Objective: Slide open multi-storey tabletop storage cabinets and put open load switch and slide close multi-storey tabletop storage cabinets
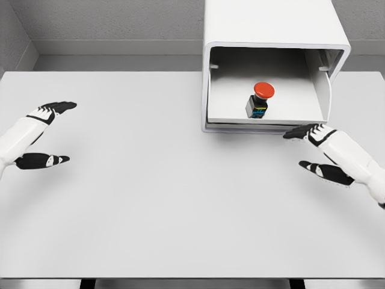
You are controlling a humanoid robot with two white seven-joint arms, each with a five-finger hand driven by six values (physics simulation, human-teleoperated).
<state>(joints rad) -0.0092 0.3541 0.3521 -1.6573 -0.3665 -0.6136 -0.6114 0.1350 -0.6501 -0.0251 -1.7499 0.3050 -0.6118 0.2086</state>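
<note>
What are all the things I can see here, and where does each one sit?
table: one, white, fills most of the view
storage cabinet: one, white, far right of the table, front open
switch: one, black body with a red round cap, upright inside the cabinet
left hand: one, white with black fingers, open, over the table's left edge
right hand: one, white with black fingers, open, just in front of the cabinet's lower right corner

Red-capped load switch (260, 99) upright inside open white cabinet (274, 36), both open hands above white table (150, 198)
</note>
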